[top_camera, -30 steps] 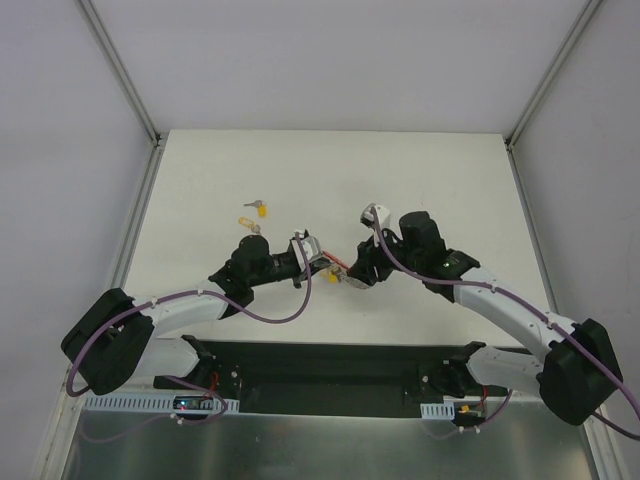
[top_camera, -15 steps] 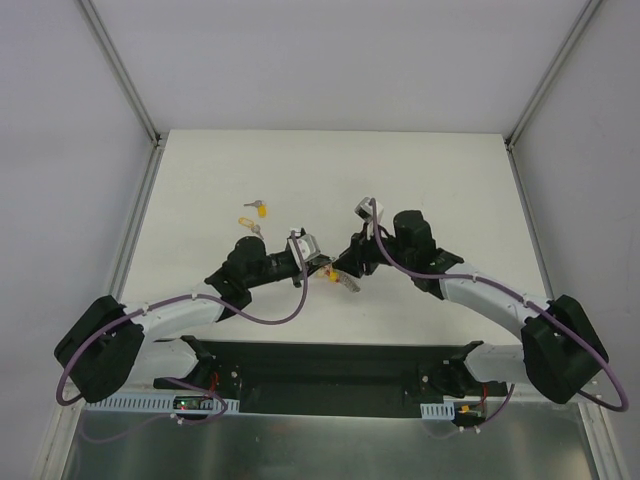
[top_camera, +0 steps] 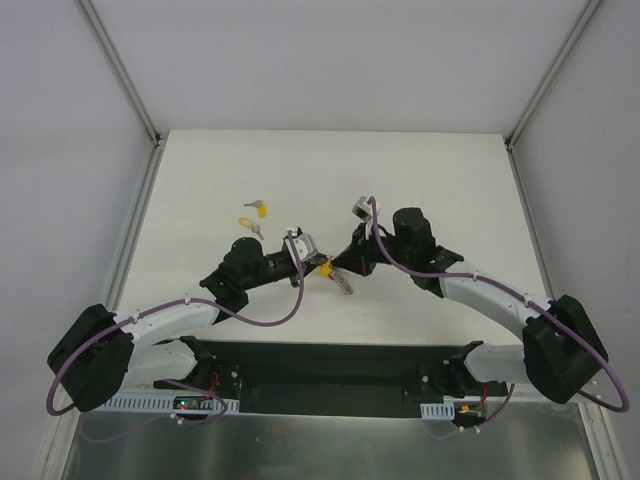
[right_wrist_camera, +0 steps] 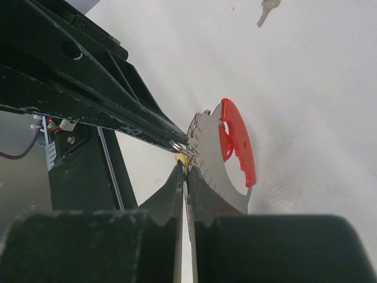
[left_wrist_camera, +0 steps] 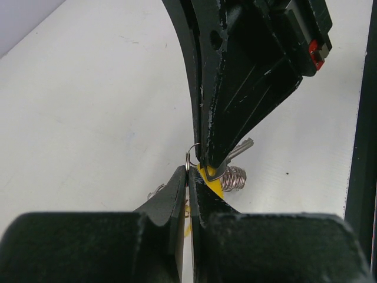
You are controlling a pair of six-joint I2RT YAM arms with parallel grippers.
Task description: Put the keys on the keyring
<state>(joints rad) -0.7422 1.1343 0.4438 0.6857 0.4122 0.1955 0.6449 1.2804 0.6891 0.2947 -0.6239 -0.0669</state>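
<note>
Worktop (top_camera: 450, 180): both arms meet tip to tip near its centre. Left jaws: clenched, pinching the keyring (right_wrist_camera: 235, 141) by its small wire ring (left_wrist_camera: 191, 156); the red loop sits just beyond the tips. Right jaws: clenched on a key (left_wrist_camera: 211, 178) at its yellow head, blade angled off to one side. Key head lies right against the ring; contact cannot be confirmed. Judgement: threading turns on the key's hole meeting the ring, directly ahead of the right jaws. Spare keys (top_camera: 260, 209) lie well apart, nearer the left arm.
</note>
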